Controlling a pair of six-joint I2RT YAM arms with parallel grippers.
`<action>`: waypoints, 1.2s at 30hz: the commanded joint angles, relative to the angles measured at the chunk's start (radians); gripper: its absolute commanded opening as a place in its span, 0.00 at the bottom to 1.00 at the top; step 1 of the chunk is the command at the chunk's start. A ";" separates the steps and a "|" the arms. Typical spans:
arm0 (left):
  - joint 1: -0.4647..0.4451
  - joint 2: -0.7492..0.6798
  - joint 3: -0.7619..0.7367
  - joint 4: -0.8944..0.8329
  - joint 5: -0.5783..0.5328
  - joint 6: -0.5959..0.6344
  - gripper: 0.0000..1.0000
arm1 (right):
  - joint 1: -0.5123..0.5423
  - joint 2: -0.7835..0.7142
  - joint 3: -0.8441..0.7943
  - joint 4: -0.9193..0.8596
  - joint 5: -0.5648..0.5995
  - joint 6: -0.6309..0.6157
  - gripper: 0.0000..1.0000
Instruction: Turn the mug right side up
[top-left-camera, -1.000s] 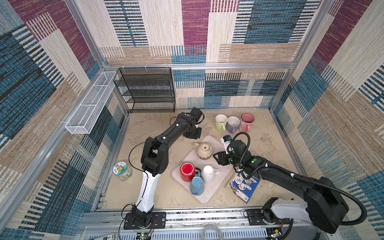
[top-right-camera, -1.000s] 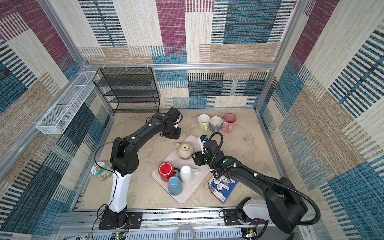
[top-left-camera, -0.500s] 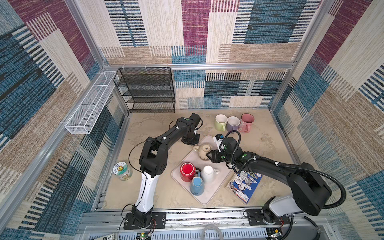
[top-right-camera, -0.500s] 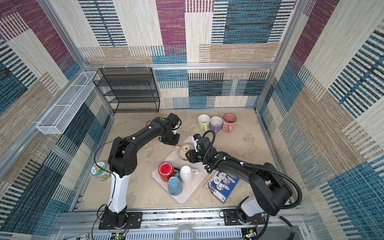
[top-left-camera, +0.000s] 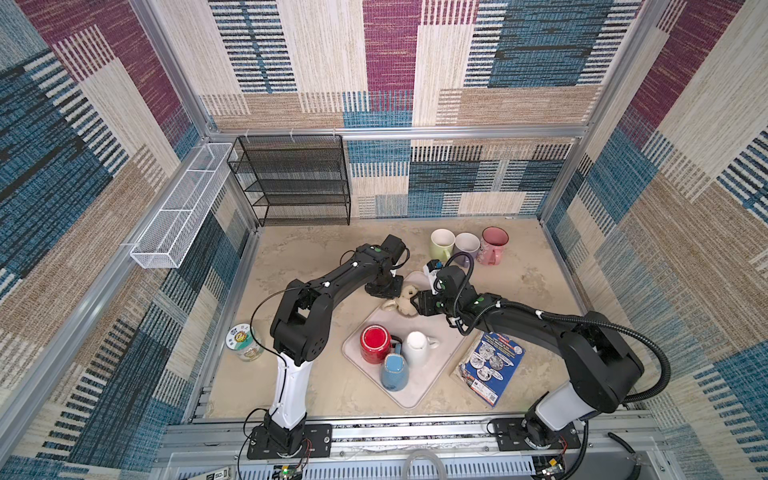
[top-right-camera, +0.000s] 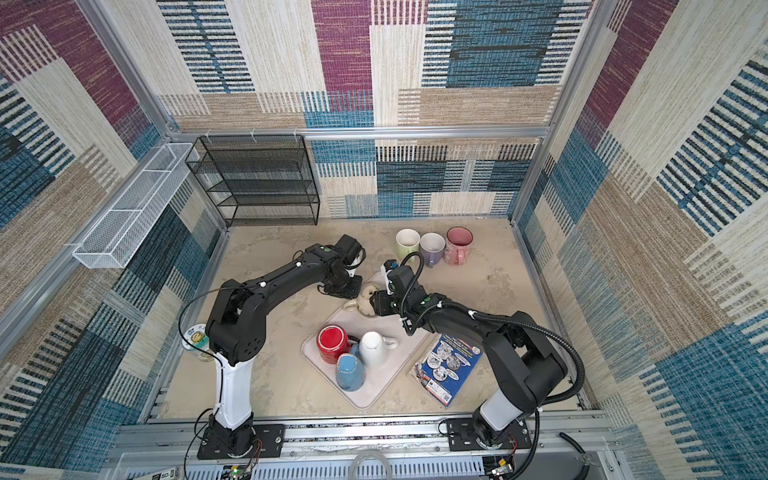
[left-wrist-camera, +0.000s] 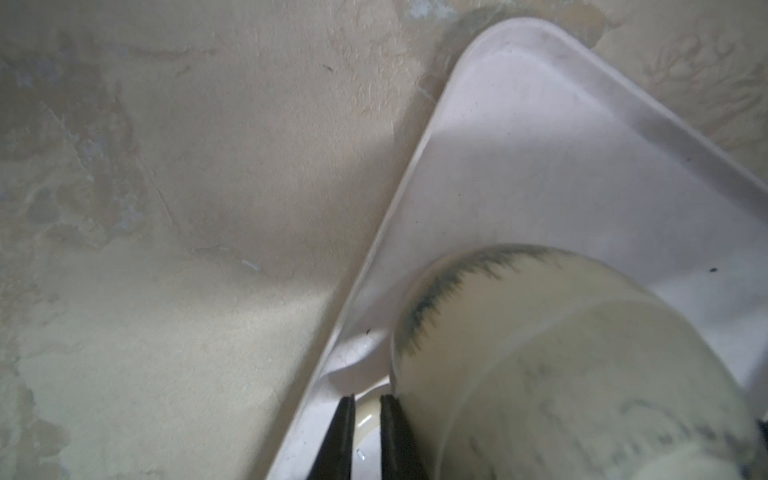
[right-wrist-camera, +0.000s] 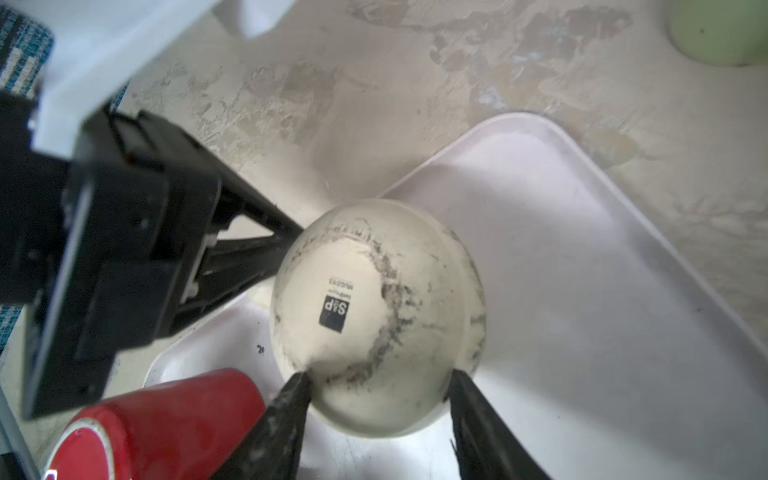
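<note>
Mug (top-left-camera: 402, 302) base-up, tilted, at tray (top-left-camera: 432, 365) far corner. Both arms have closed in: right gripper (right-wrist-camera: 377, 377) jaws clamp its body, left gripper (left-wrist-camera: 366, 400) jaws nearly shut, probably pinching handle (left-wrist-camera: 367, 419). Flip about to start.

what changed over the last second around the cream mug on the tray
The left tool swung in from beyond the tray corner and pinched the cream mug by its handle. The right tool slid toward the mug and now has a finger against each side of its body. The mug itself turned a little and is not yet righted. The red mug, white mug and blue mug stayed put.
</note>
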 joint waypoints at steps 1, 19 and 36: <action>-0.013 -0.011 -0.019 0.028 0.048 -0.036 0.18 | -0.013 0.018 0.023 -0.010 0.043 -0.018 0.56; -0.032 -0.107 0.020 -0.002 -0.003 0.051 0.23 | -0.095 -0.123 -0.014 -0.047 0.052 -0.060 0.58; -0.114 -0.075 0.088 -0.145 -0.113 0.245 0.48 | -0.101 -0.406 -0.241 0.033 -0.053 -0.020 0.63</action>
